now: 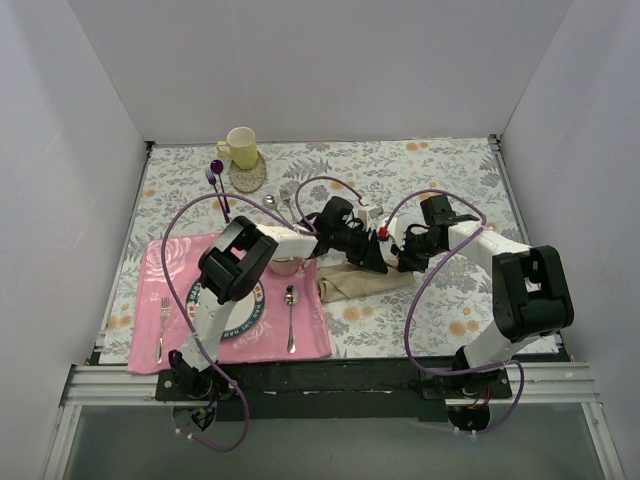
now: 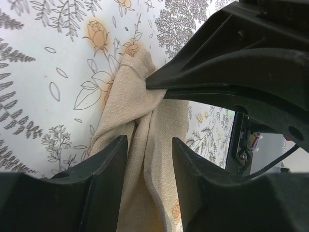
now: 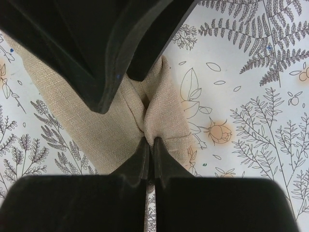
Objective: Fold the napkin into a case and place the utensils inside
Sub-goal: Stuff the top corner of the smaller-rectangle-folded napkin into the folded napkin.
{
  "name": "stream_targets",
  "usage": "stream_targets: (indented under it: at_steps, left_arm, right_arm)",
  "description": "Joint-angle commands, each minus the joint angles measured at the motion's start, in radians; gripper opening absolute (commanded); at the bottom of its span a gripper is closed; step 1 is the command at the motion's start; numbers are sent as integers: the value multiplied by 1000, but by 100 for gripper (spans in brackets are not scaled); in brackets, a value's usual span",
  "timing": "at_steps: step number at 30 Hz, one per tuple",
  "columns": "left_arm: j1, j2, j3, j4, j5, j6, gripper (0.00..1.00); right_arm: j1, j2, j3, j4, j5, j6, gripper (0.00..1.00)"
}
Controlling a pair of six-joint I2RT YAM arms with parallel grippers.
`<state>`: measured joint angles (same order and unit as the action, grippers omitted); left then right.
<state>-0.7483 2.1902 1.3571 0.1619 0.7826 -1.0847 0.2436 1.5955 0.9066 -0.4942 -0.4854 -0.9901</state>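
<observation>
The beige napkin (image 1: pixel 352 283) lies folded into a narrow oblong on the grey floral tablecloth, right of the pink placemat. My right gripper (image 3: pixel 149 142) is shut on a bunched fold at the napkin's (image 3: pixel 96 116) right end. My left gripper (image 2: pixel 147 145) is open and straddles the napkin (image 2: pixel 137 111) lengthwise, with cloth lying between its jaws. In the top view the left gripper (image 1: pixel 380 264) and right gripper (image 1: pixel 402 264) meet tip to tip over that end. A small silver spoon (image 1: pixel 269 201) and fork (image 1: pixel 287 203) lie on the tablecloth behind the left arm.
The pink placemat (image 1: pixel 160 262) holds a blue-rimmed plate (image 1: pixel 252 308), a fork (image 1: pixel 163 330) and a longer spoon (image 1: pixel 290 318). A yellow mug (image 1: pixel 240 147) on a coaster (image 1: pixel 250 178) and a purple-handled fork (image 1: pixel 218 190) stand at the back left. White walls enclose the table.
</observation>
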Motion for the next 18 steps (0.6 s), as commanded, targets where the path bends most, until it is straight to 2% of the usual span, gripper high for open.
stream_targets:
  at_steps: [1, 4, 7, 9, 11, 12, 14, 18]
  left_arm:
    - [-29, -3, 33, -16, 9, 37, 40]
    - [-31, 6, 33, -25, 1, 35, 36]
    - [-31, 14, 43, -56, -17, 51, 26]
    - [-28, 11, 37, -58, -22, 48, 10]
    - [-16, 2, 22, -24, -16, 10, 0]
    - [-10, -6, 11, -18, -11, -7, 0]
    - [1, -7, 10, -21, -8, -24, 0]
    - [7, 17, 22, -58, 21, -17, 0]
  right_arm:
    - [6, -34, -6, 13, -41, 33, 1]
    - [6, -35, -2, 6, -44, 41, 1]
    - [6, -40, -2, -4, -51, 45, 1]
    - [6, -45, 0, -12, -61, 41, 1]
    - [6, -49, 0, -30, -67, 27, 1]
    - [5, -48, 3, -40, -71, 22, 1]
    - [5, -52, 11, -61, -71, 16, 14]
    - [2, -58, 47, -76, -82, 50, 23]
